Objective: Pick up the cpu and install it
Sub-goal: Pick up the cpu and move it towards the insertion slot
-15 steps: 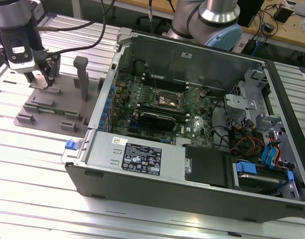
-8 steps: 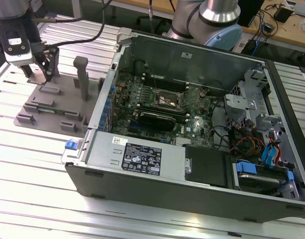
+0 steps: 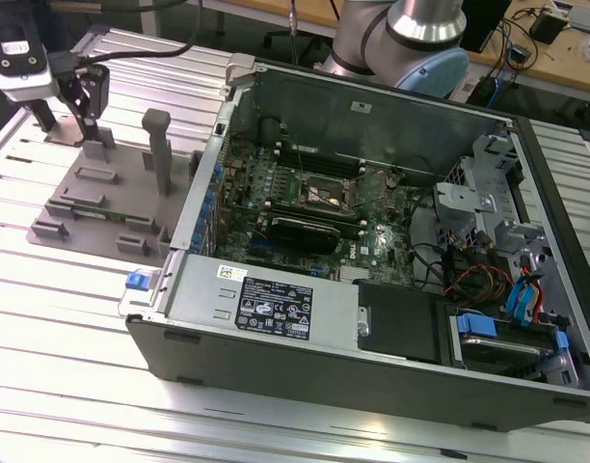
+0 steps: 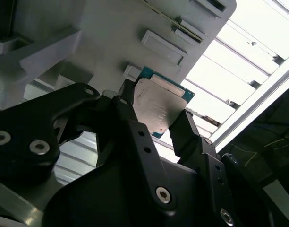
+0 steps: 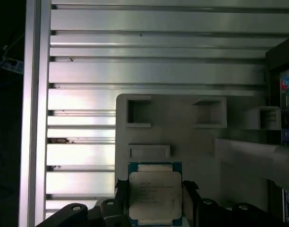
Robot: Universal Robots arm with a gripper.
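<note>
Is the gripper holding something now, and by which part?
Yes, the cpu. The gripper clamps it by two opposite side edges.

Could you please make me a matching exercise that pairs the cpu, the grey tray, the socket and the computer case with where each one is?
Things:
1. cpu
2. grey tray
3. socket
4. computer case

Places:
A. lying open on the table
B. held in the gripper
C. on the green board inside the case
D. beside the case, under the gripper

Pairs: 1-B, 2-D, 3-C, 4-A
</note>
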